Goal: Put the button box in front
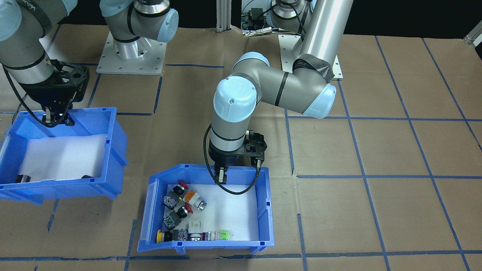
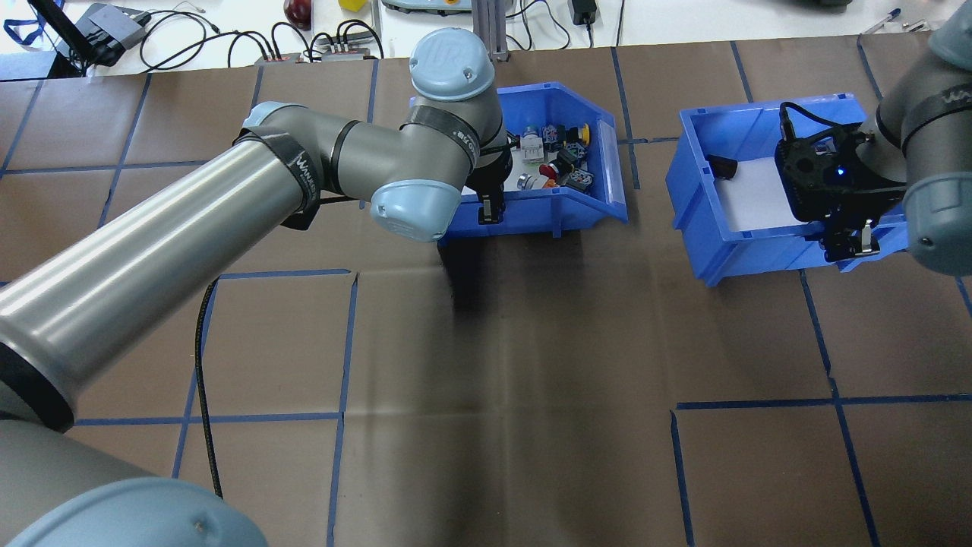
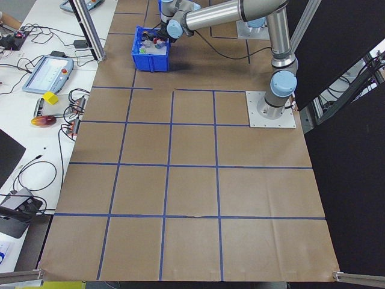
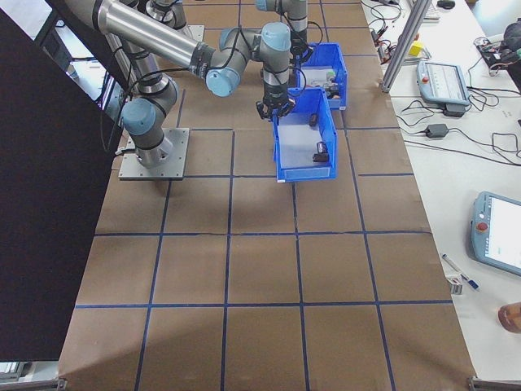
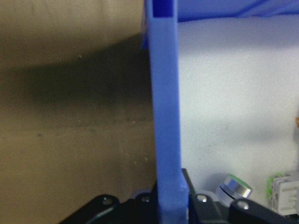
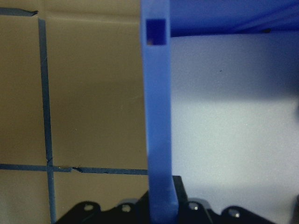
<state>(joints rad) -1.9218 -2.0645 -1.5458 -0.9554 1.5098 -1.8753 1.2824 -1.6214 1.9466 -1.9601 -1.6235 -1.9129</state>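
You see the button box as smooth moulded blue plastic with a faint sheen, lined with matt white foam. The second blue bin looks like the same plastic and foam. The switches show glossy coloured plastic caps and bright metal collars. The table cover is matt brown paper, creased, marked off with blue tape. The arm tube is brushed metal; the joint caps are smooth pale-blue plastic. Both grippers, left gripper and right gripper, are matt black.
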